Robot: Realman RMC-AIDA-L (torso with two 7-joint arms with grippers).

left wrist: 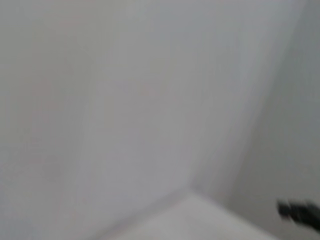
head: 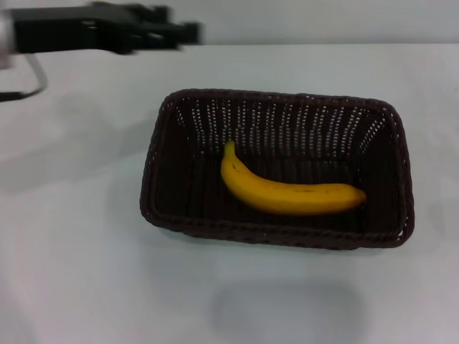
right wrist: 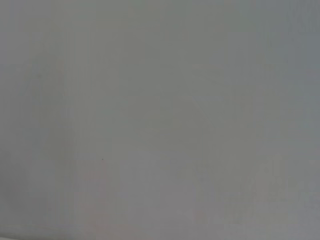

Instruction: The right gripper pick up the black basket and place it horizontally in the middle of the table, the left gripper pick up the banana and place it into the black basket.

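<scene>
While I read this off the head view, entries follow.
Banana (head: 287,192): lies inside the black basket (head: 172,215); yellow, curved, smooth; I judge it soft, best held mid-body.
Basket: dark stiff wicker, light; take the rim.
Left gripper (head: 188,31): beyond the basket's far-left corner, holding nothing; finger spread I cannot tell.
Right gripper: unseen.

banana (head: 287,192): 1 | black basket (head: 276,233): 1 | left gripper (head: 188,31): 1

the banana (head: 290,192) lies in the basket (head: 278,228) mid-bench (head: 79,272); the left claw (head: 188,31) hangs well behind, to the left.
</scene>
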